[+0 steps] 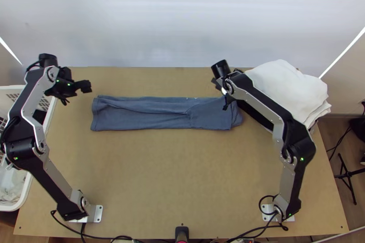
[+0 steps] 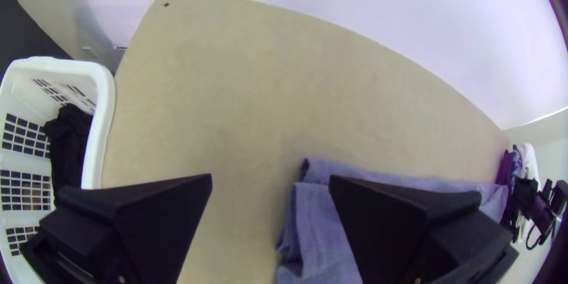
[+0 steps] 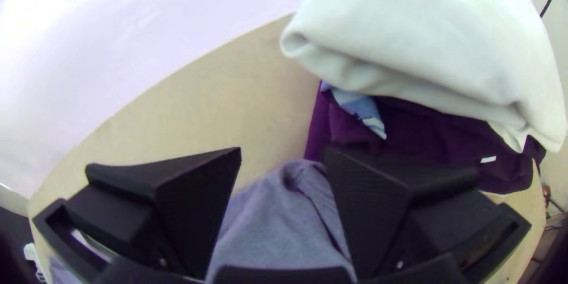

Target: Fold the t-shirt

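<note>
Blue-grey t-shirt (image 1: 141, 116), narrow strip on your worktop (image 1: 182, 174).
Left tool (image 1: 76, 89), open; right tool (image 1: 221, 90), open; top view gives you the t-shirt's whole length, right wrist view adds purple cloth (image 3: 426, 136) beneath white cloth (image 3: 414, 29).

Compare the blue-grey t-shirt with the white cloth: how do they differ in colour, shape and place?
The t-shirt is blue-grey; the white cloth is white. The t-shirt makes a long, narrow strip, the white cloth a broad, thick bundle. The t-shirt lies on the table, the white cloth on dark purple fabric. Both are folded.
</note>
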Robot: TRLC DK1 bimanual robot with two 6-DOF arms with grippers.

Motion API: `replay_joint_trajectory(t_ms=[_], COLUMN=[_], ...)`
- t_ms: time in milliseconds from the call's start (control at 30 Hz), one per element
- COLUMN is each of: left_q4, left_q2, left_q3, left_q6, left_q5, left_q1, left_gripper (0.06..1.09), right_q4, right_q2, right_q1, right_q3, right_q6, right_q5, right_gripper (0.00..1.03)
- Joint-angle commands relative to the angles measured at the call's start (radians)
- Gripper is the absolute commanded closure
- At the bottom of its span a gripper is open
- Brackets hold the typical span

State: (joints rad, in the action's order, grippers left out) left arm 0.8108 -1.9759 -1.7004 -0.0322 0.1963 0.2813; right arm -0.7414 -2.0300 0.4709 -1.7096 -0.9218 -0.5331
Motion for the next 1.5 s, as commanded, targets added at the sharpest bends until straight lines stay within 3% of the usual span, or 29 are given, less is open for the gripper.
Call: replay_joint_trajectory(t_ms=[0,100,233,467,767,933,1467], left_q4=[-0.062,-0.093,-0.059,-0.007,-0.05,-0.061,-0.165], left_q2=[0.058,0.094,0.103,0.118,0.153,0.15,0.084], left_q3=[0.031,0.076,0.143,0.275,0.441,0.443,0.456], left_q6=[0.031,0.061,0.114,0.081,-0.112,-0.155,-0.14], left_q5=[-0.006,0.028,0.27,0.511,0.517,0.519,0.519], left_q1=[0.047,0.085,0.139,0.151,0.202,0.222,0.162], left_gripper=[0.1,0.1,0.1,0.1,0.1,0.1,0.1], right_q4=[0.034,0.034,0.031,0.02,0.004,0.004,0.004], right_q2=[0.105,0.154,0.231,0.26,0.26,0.246,0.251], right_q1=[0.006,0.009,0.025,0.051,0.06,0.066,0.052], right_q3=[-0.001,-0.004,0.025,0.039,0.042,0.041,0.042], right_q6=[0.026,0.04,0.052,0.084,0.086,0.084,0.093], right_q5=[-0.034,-0.031,0.012,0.078,0.096,0.099,0.097], right_gripper=[0.06,0.05,0.05,0.05,0.05,0.05,0.05])
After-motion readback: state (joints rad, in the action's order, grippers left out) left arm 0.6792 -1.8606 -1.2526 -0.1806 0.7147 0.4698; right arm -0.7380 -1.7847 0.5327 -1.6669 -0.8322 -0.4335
